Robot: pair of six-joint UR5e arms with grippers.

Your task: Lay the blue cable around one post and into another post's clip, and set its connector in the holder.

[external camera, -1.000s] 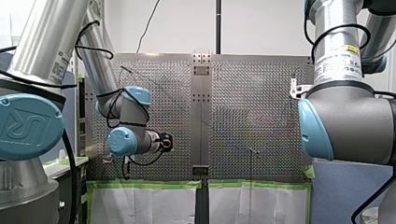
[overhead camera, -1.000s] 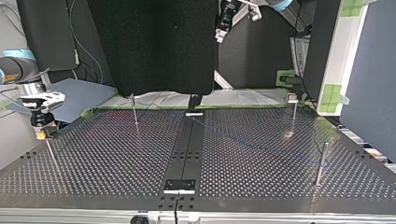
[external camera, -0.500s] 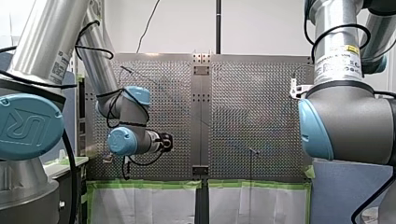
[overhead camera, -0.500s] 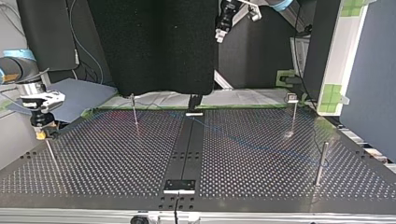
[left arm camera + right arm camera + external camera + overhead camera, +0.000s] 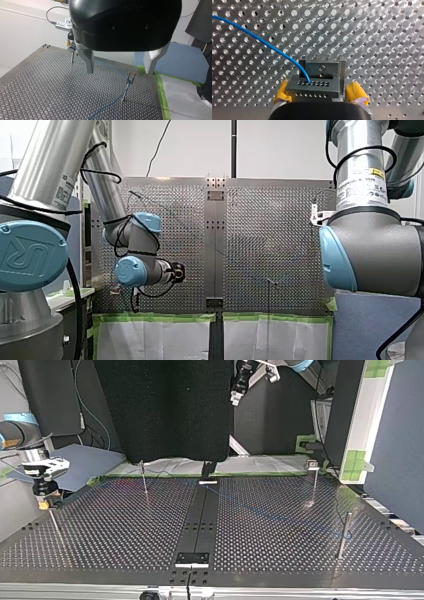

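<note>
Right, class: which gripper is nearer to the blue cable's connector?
Right. My right gripper is open around the connector, which sits between its yellow pads. My left gripper hangs open high over the table, well away from it, touching nothing.

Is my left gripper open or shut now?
Open: in the left wrist view the left gripper has its metal fingers wide apart, with nothing between them.

The connector (image 5: pixel 314 87) sits between the fingers of my right hand (image 5: pixel 320 93), the holder (image 5: pixel 321 66) just ahead, the cable (image 5: pixel 262 41) over the table (image 5: pixel 374 37).
</note>
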